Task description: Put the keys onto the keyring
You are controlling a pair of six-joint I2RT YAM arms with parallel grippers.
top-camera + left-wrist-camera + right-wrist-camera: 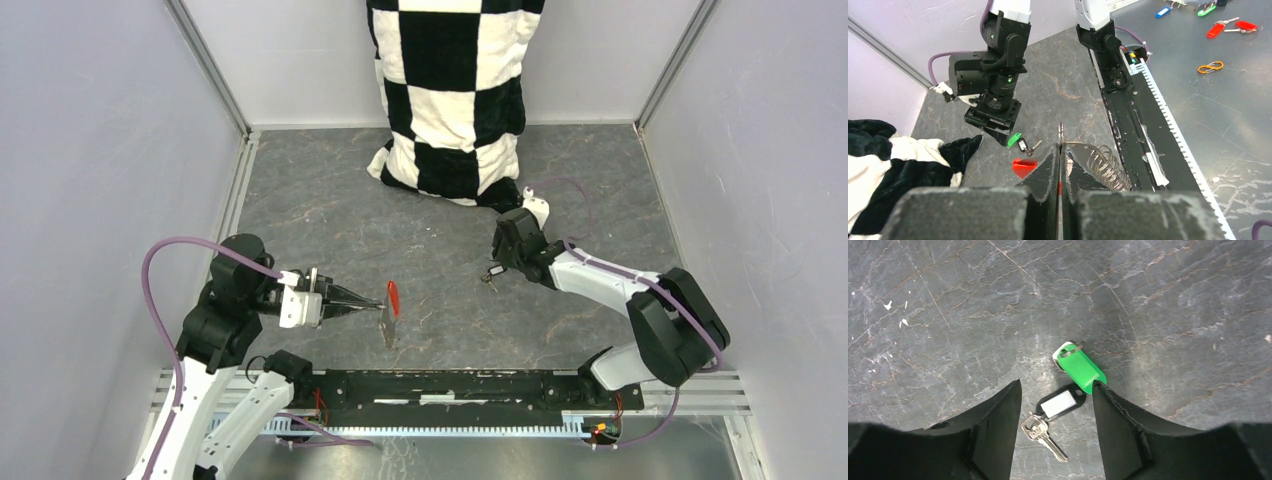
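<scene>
Two keys (1058, 405) lie on the table (948, 300) under the spread right gripper (1055, 390), while the left gripper (1059, 150) pinches the keyring (1060, 132) well apart, so closing cleanly on one key seems next.

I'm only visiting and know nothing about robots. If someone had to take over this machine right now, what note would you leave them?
Left gripper: shut on the keyring, pinching its thin metal ring edge-on. The red tag is just beside the tips.
Right gripper: open and low over the keys, one finger on either side, not gripping.
Keys: the green-tagged key and black-tagged key lie together on the grey table, apart from the keyring.
Done: the keyring is held.
Left: grasp each key and thread it onto the ring; neither is on it.
</scene>
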